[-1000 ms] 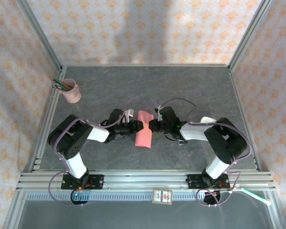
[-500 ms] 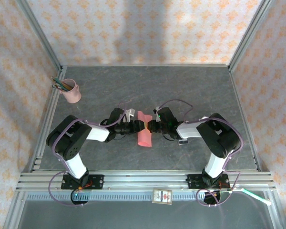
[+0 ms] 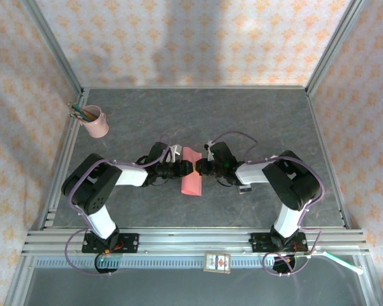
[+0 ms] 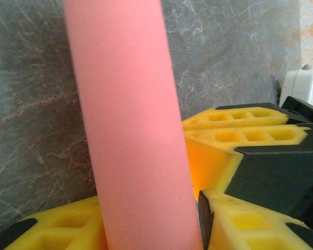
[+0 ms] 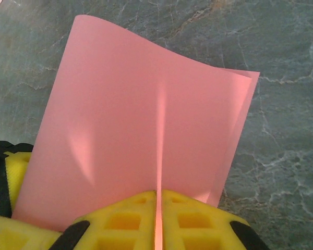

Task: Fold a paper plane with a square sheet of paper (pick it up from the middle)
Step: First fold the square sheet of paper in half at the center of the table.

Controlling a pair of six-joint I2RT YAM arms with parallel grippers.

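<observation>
pencil cup (image 3: 97, 122): pink, far left, pencils inside; small box (image 3: 217, 262): front rail; table (image 3: 242, 115): grey stone-look

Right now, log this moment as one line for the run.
sheet of paper: folded over, between both grippers | right gripper: shut on it | left gripper: straddling it, grip unclear

A pink sheet of paper (image 4: 130, 125) is seen upright against the grey table (image 4: 36, 104). It is flanked below by the yellow pads (image 4: 57, 232) of the left gripper (image 4: 146, 234). The right gripper (image 4: 235, 125) is seen pressed together at its right edge.
</observation>
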